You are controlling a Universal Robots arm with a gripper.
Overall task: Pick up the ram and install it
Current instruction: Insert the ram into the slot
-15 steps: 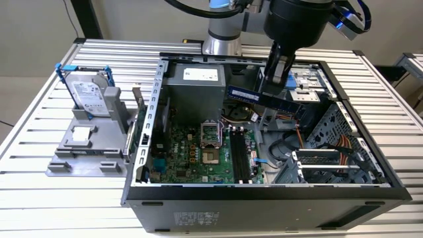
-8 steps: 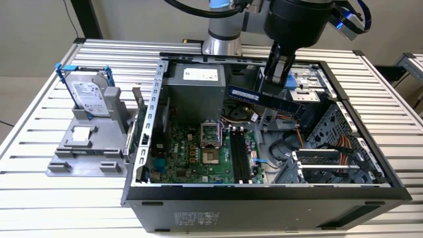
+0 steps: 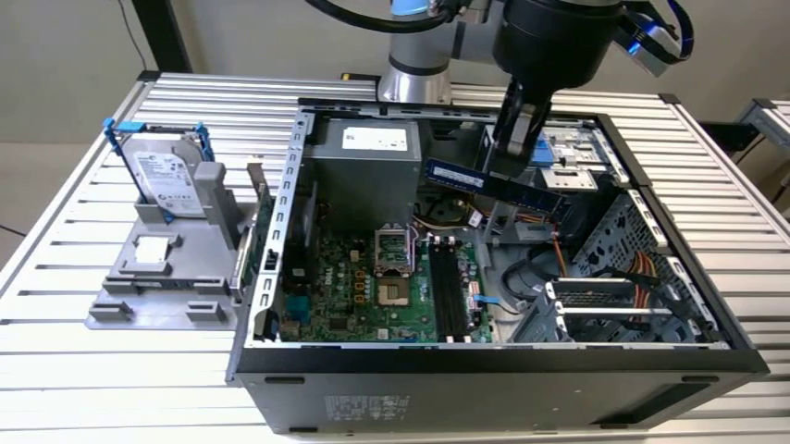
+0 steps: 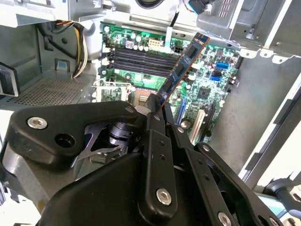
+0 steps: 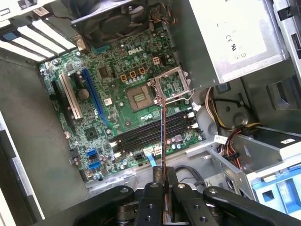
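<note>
Inside gripper (image 3: 506,165) (image 5: 164,178), high above slots (image 5: 150,134) | holding ram (image 3: 494,190) (image 4: 181,68) pinched tight, jaws closed on its flat faces | judging it light, stiff, brittle | best gripping along top edge, sparing chips, pressing squarely.

A: bench (image 3: 74,370): ribbed bare aluminium, satin finish. case (image 3: 291,176): thin grey sheet metal, matt, perforated in places.
B: motherboard (image 5: 89,132)?
A: glossy green board, bright steel socket frame. ram (image 4: 181,68): dark blue board, slight sheen, matt black chips.
B: pincer (image 4: 153,101)?
A: black, matt, smooth; shiny screw heads.
B: hard drive (image 3: 166,180)?
A: silver metal, pale paper-like label, blue plastic handles. its stand (image 3: 161,277): matt grey plastic.
</note>
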